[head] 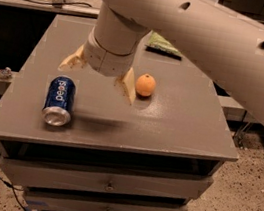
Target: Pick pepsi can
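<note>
The pepsi can (59, 101) lies on its side on the left part of the grey table top (168, 129), its silver end facing the front edge. My gripper (99, 77) hangs over the table just right of and behind the can, with its two tan fingers spread apart and nothing between them. The left finger (70, 61) is just above the can's far end. The right finger (128, 87) is beside the orange fruit (145, 85).
A green chip bag (164, 44) lies at the back of the table, partly behind my arm. The table has drawers below. Another counter and cables stand to the left, with a speckled floor around.
</note>
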{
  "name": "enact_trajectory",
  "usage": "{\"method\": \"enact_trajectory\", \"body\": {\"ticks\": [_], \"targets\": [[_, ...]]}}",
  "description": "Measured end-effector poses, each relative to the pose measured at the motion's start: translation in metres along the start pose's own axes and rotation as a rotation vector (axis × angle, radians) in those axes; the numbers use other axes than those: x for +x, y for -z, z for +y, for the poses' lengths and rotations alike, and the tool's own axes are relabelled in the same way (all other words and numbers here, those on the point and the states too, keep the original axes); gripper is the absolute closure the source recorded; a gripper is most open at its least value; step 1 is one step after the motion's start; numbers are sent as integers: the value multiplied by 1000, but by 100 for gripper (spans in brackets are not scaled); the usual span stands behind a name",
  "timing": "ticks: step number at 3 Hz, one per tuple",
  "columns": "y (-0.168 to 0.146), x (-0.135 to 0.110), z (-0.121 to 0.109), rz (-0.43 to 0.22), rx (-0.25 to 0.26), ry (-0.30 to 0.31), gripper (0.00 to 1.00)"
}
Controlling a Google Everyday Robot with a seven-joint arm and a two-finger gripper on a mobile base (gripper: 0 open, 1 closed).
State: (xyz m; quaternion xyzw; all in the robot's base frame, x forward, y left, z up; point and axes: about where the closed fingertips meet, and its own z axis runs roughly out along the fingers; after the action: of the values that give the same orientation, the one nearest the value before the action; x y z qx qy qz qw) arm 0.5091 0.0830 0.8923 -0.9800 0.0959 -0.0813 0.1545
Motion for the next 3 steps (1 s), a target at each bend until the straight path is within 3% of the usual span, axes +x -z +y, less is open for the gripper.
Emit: {"method": "enact_trajectory", "body": {"ticks": [1,3], "targets": [[-10,-1,-7,-30,-13,41,0],[-53,-8,-53,-104,-56,169,0]]}}
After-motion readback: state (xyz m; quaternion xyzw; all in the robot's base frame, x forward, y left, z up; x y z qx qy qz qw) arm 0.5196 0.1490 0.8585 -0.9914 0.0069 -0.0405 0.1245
